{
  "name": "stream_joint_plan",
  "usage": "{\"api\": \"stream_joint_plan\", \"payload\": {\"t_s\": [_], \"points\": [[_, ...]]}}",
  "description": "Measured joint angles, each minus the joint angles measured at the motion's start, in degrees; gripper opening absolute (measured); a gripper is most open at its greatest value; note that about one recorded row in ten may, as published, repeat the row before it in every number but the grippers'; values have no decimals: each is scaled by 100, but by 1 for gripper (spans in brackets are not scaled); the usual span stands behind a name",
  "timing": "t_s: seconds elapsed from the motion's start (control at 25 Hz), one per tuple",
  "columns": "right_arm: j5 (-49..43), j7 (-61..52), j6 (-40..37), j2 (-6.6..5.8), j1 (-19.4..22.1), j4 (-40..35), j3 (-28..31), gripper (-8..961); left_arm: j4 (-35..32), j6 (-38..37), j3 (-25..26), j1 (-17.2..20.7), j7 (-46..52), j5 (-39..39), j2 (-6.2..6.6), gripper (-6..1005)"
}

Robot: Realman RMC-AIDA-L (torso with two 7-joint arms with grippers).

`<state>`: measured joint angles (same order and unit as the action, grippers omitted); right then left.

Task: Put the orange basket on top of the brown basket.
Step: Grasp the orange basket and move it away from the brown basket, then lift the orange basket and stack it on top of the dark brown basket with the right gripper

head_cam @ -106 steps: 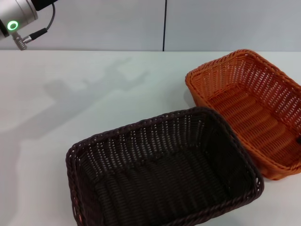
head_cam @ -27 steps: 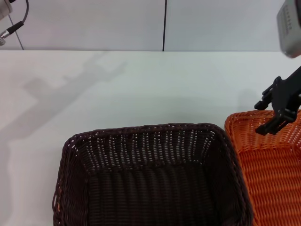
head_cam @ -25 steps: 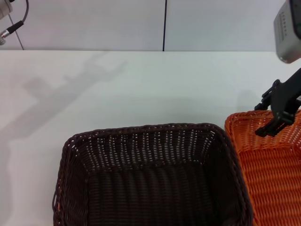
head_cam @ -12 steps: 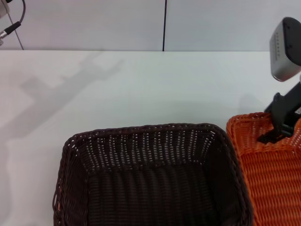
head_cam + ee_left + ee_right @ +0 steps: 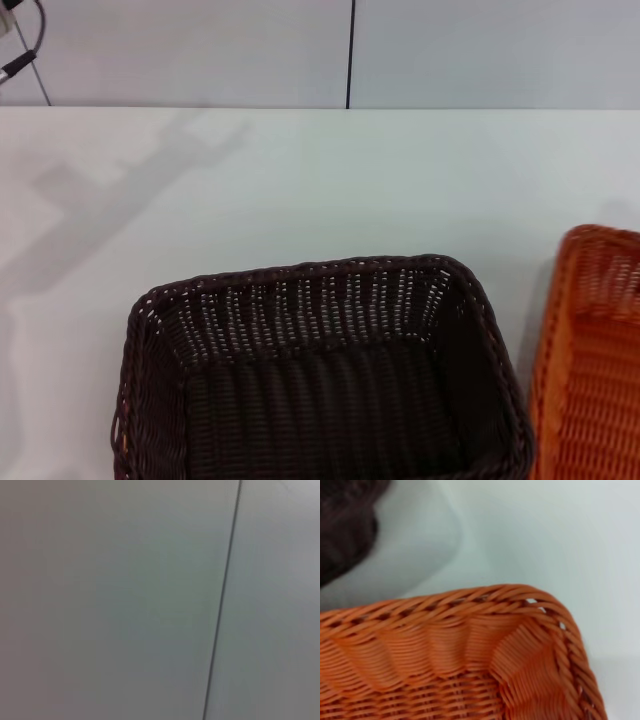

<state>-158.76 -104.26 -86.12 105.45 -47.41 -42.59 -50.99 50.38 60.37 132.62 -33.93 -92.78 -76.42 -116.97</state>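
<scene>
The brown basket stands on the white table at the front centre of the head view, its open side up. The orange basket is at the right edge, beside the brown one and apart from it, and stands flat on the table. The right wrist view shows a corner of the orange basket's braided rim close up over the table, with a bit of the brown basket beyond. Neither gripper shows in any view. Only a cable of the left arm shows at the far left.
The white table stretches bare behind the baskets to a grey wall with a dark vertical seam. The left wrist view shows only that wall and seam.
The right gripper, seen at the orange basket's far rim before, has left the head view. The orange basket has shifted right and turned slightly. The brown basket has stayed put.
</scene>
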Motion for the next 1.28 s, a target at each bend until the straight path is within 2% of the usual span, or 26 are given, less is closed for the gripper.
{"api": "stream_joint_plan", "payload": {"t_s": [0.04,0.08,0.16,0.2,0.24,0.32,0.4,0.44,0.48,0.56,0.68,0.72,0.84,0.96,1.0,1.04,1.28], "points": [[0,0,0,0,0,0,0,246,0,0,0,0,0,0,0,860],[1,-6,-52,-53,53,-17,194,241,-37,-4,55,-3,-2,2,1,860],[0,-12,-208,-185,168,-32,742,232,-105,-5,106,-23,-7,4,20,860],[0,-15,-426,-291,248,-26,1177,227,-130,-6,121,-32,-9,4,27,860],[0,-15,-426,-291,248,-26,1177,222,-130,-6,121,-32,-9,4,27,860],[0,-42,-616,-364,360,-37,1515,213,-181,-12,156,-63,-11,4,46,860],[-1,-88,-753,-391,564,-188,1961,191,-186,-18,162,-73,-11,7,62,860],[-1,-88,-753,-391,564,-188,1961,179,-186,-18,162,-73,-11,7,62,860],[-1,-135,-795,-430,728,-308,2275,168,-184,-21,172,-77,-11,7,69,860],[-1,-153,-812,-460,813,-361,2455,166,-141,-25,259,-97,-12,7,79,860],[67,-164,-910,-600,1091,-509,3322,163,-128,-22,340,-135,-12,7,93,860],[67,-164,-910,-600,1091,-509,3322,162,-127,-21,353,-143,-12,7,99,860],[288,-244,-969,-674,1267,-515,4085,160,-125,-30,419,-186,-12,5,115,860],[979,-464,-972,-677,1532,-452,4557,158,-124,-38,440,-208,-17,6,140,860],[1716,-568,-960,-632,1758,-303,4617,157,-124,-43,440,-223,-19,6,161,860],[1716,-568,-960,-632,1758,-303,4617,156,-124,-43,440,-223,-19,6,161,860],[4188,-490,-1109,-467,2263,491,4445,153,-162,-44,438,-280,-21,-18,251,859]]}}
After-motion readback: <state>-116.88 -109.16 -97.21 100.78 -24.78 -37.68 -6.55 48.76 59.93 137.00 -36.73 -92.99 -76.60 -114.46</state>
